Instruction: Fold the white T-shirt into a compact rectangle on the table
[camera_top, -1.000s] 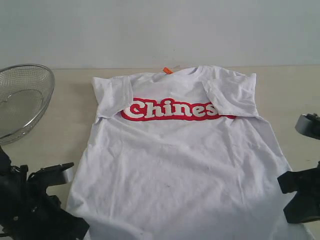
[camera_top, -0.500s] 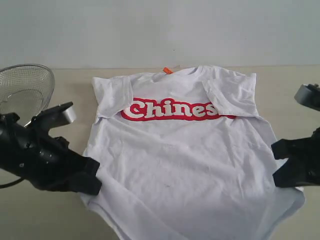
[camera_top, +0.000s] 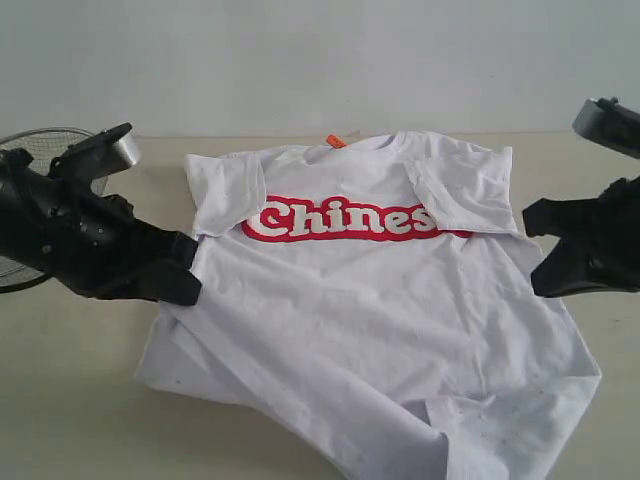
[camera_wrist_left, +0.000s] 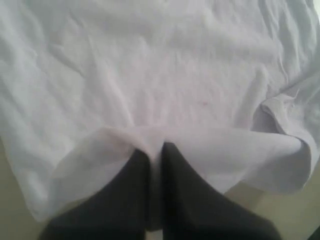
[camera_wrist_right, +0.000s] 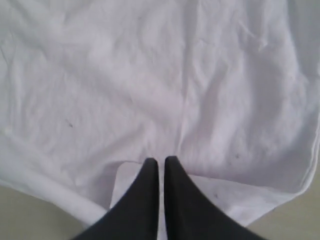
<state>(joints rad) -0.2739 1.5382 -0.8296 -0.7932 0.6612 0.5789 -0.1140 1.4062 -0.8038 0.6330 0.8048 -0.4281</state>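
Right, on my feed the white T-shirt (camera_top: 370, 300) lies chest-up on the tabletop (camera_top: 70, 410), collar toward the far wall, with the orange neck tag (camera_top: 336, 141) showing at the neckline. The red band of lettering (camera_top: 345, 220) runs across the chest. The sleeve (camera_top: 465, 190) on the exterior view's right is folded inward over the end of that band.

My left end effector (camera_top: 185, 282) sits at the shirt's side edge on the left of the exterior view. Its wrist camera shows the fingers pressed together on a raised fold of white cloth (camera_wrist_left: 156, 147). My right end effector (camera_top: 545, 255) is at the opposite side edge. Its fingers are drawn close with no fabric between them (camera_wrist_right: 161, 161), so it is not pinching the shirt.

The lower part of the shirt is rumpled, with layers doubled near the hem. Behind the left arm, the wire mesh bowl (camera_top: 40, 143) stands on the tabletop, apart from the shirt.
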